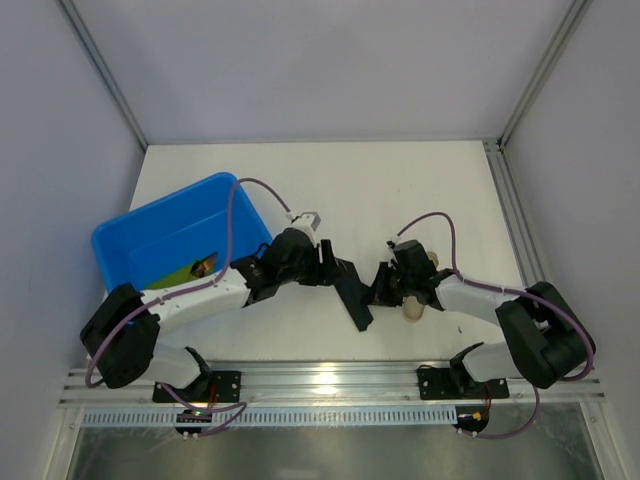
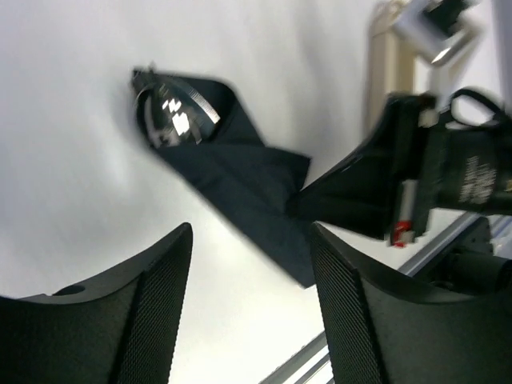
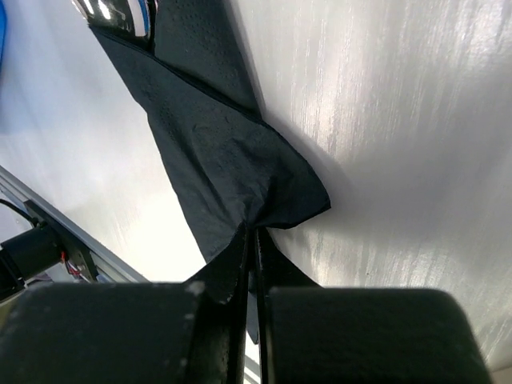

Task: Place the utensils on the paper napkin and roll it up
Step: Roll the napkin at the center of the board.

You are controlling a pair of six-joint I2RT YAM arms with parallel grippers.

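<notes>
From above, I see the paper napkin (image 1: 356, 300) lying as a dark bundle near the desk's (image 1: 400, 190) near edge, between both arms. The blue tub (image 1: 150, 240) sits by the left edge. On the left wrist, the left gripper (image 2: 250, 240) has its jaws apart, gripping nothing, close to the napkin, with the utensils (image 2: 174, 112) glinting inside its far end. On the right wrist, the right gripper (image 3: 252, 240) has its jaws pinched tight on a napkin fold.

Bright even light — blurred left-wrist view
</notes>
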